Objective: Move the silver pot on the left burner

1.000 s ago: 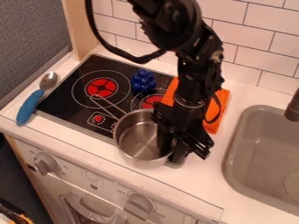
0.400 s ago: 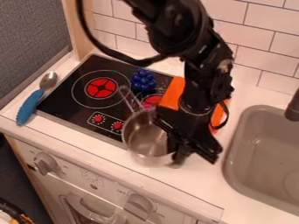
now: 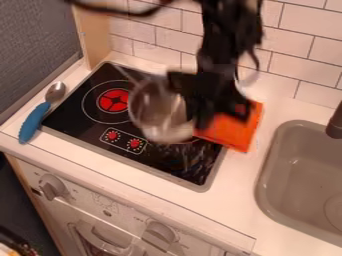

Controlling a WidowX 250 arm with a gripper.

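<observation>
Silver pot (image 3: 157, 111) is clamped by the gripper (image 3: 199, 121) at one side of its rim, over the stove (image 3: 83, 114) — a lopsided hold from which swivelling or slipping might be caused. If lowered too soon, it would probably be set down beside the left burner (image 3: 115, 100), off-centre.

The silver pot (image 3: 157, 110), blurred, is above the stovetop (image 3: 80, 112), between the spoon (image 3: 33, 120) near the worktop's (image 3: 230, 200) left edge and the sink (image 3: 294, 175).

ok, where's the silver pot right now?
Camera view, left of centre: over the cooktop, between the left burner and the orange cloth, its right side at the gripper.
</observation>
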